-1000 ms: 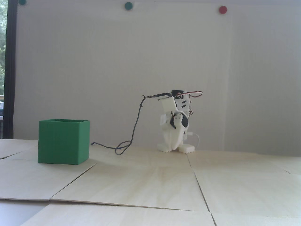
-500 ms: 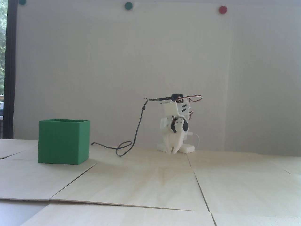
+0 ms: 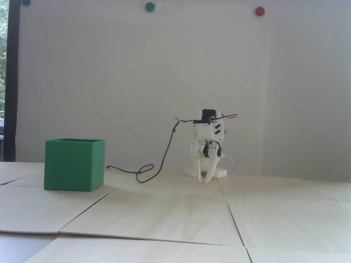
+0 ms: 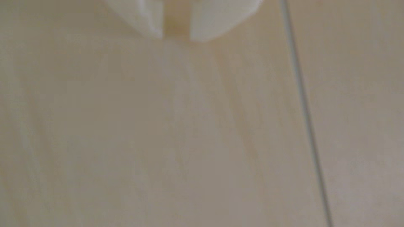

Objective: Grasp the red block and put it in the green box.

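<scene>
Gripper: fingers slightly apart, nothing between them, tips just above the wooden table
Green box: left on the table, well apart
Red block: unseen

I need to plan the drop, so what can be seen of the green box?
In the fixed view the green box is a matte green cube-shaped container with thin walls and an open top. It stands upright and square on the pale wooden table, at the left, near a seam between boards. Its inside is hidden from this low angle, so its contents cannot be told. Nothing touches it except the table; a dark cable lies just to its right, and the gripper is well away. The wrist view does not show it.
</scene>
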